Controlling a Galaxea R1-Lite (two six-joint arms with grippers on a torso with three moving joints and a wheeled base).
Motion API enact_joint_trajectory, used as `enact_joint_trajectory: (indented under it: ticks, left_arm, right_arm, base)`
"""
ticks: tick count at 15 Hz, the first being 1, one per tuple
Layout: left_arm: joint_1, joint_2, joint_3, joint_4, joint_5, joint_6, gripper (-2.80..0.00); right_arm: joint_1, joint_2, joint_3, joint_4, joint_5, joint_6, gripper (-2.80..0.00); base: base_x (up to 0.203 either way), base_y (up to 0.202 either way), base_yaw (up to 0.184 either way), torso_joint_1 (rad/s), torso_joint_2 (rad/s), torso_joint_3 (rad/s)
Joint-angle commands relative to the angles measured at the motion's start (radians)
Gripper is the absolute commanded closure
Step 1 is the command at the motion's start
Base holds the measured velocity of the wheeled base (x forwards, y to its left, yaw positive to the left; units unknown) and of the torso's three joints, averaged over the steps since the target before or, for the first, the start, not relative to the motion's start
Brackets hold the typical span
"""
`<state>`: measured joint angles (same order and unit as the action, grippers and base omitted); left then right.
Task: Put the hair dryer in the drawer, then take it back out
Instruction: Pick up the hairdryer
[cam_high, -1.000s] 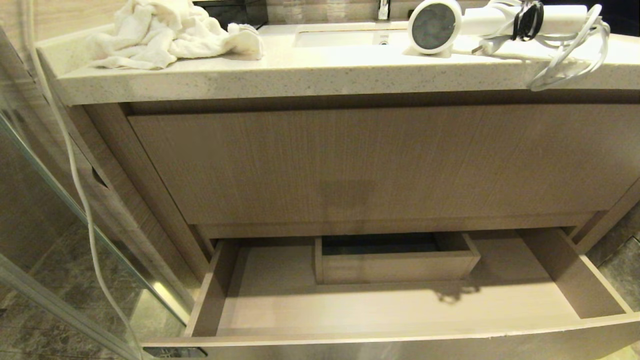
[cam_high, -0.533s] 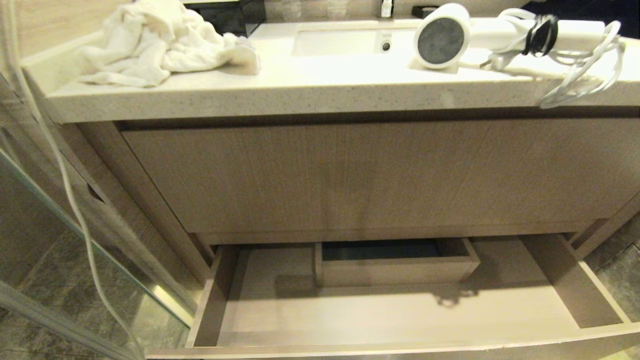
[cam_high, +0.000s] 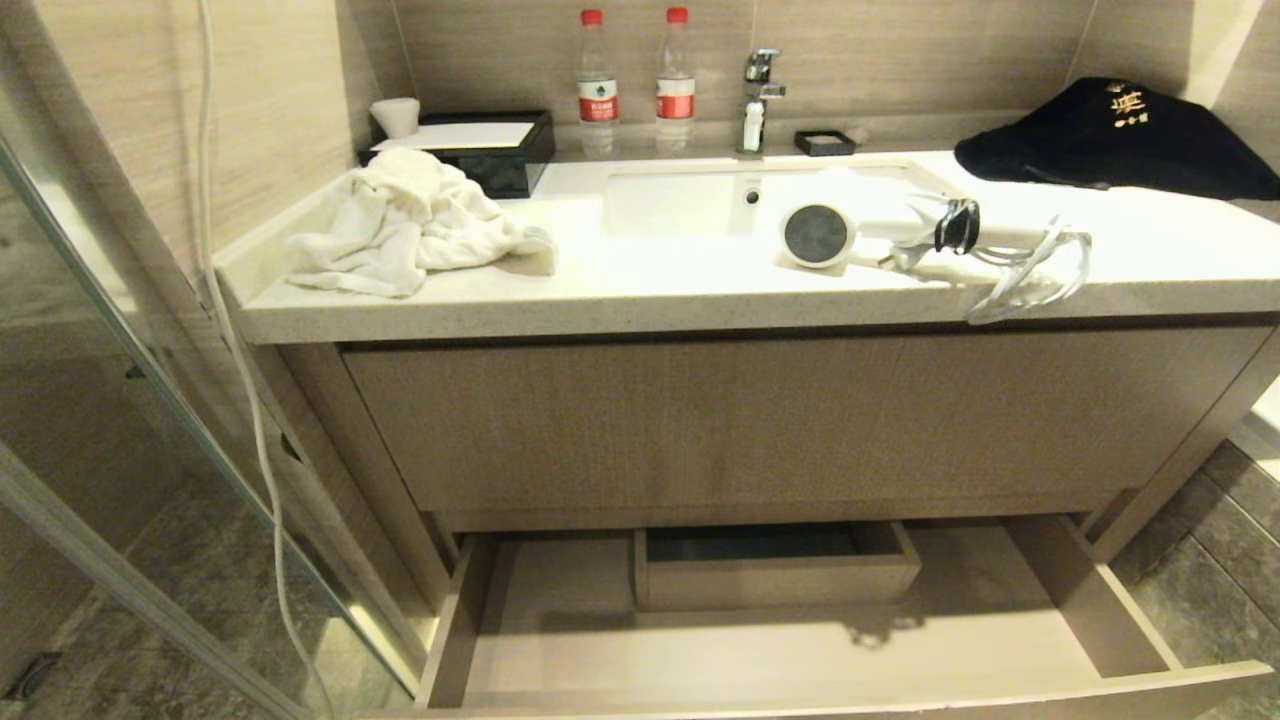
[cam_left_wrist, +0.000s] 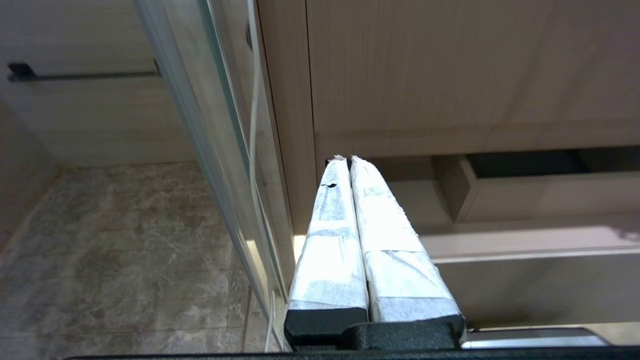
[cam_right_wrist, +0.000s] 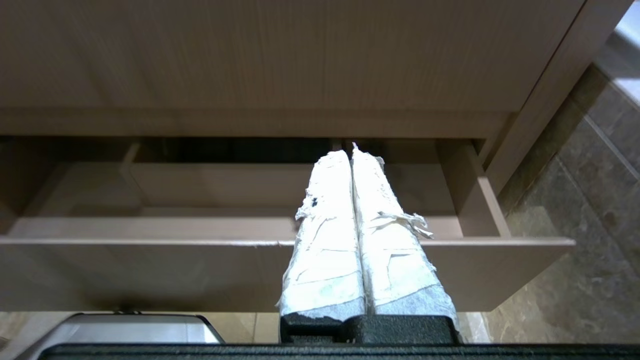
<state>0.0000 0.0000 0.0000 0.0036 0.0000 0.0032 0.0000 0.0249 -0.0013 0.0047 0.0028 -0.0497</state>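
The white hair dryer (cam_high: 850, 228) lies on the stone counter (cam_high: 640, 290) in front of the basin's right half, dark round end facing me, its strapped cord hanging over the counter's front edge. Below, the wide wood-grain drawer (cam_high: 1090, 600) stands pulled out, with only a small inner box (cam_high: 770, 580) at its back. Neither arm shows in the head view. My left gripper (cam_left_wrist: 347, 160) is shut and empty, low by the drawer's (cam_left_wrist: 525, 240) left end. My right gripper (cam_right_wrist: 350, 150) is shut and empty, in front of the drawer's (cam_right_wrist: 150, 270) right part.
A crumpled white towel (cam_high: 410, 225) lies on the counter's left. A black tissue box (cam_high: 490, 150), two water bottles (cam_high: 636, 80), a tap (cam_high: 758, 95) and a dark folded garment (cam_high: 1110, 135) stand along the back. A glass shower door (cam_high: 150, 440) and a hanging white cord (cam_high: 250, 420) are on the left.
The head view has risen and pulled back: the counter, wall and bottles now show, and everything looks smaller and lower. Hair dryer, towel and drawer keep their places.
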Motion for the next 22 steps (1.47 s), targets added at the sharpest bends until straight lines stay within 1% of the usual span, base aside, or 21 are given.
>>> enact_joint_trajectory:
  ticks: [1,5,22]
  left_arm:
    - [0.0,0.001,0.002,0.001,0.0,0.0,0.0]
    - [0.0,0.0,0.002,0.001,0.0,0.0,0.0]
    - [0.0,0.002,0.001,0.001,0.0,0.0,0.0]
  right_arm:
    - [0.0,0.001,0.001,0.0,0.0,-0.001,0.0]
    - [0.0,0.001,0.0,0.0,0.0,-0.001,0.0]
    - [0.0,0.001,0.001,0.0,0.0,-0.001,0.0]
  base:
    - [0.0,0.0,0.0,0.258,-0.48,-0.235]
    - [0.0,0.0,0.0,0.369,-0.48,-0.236]
    - [0.0,0.0,0.0,0.283,-0.55,-0.273]
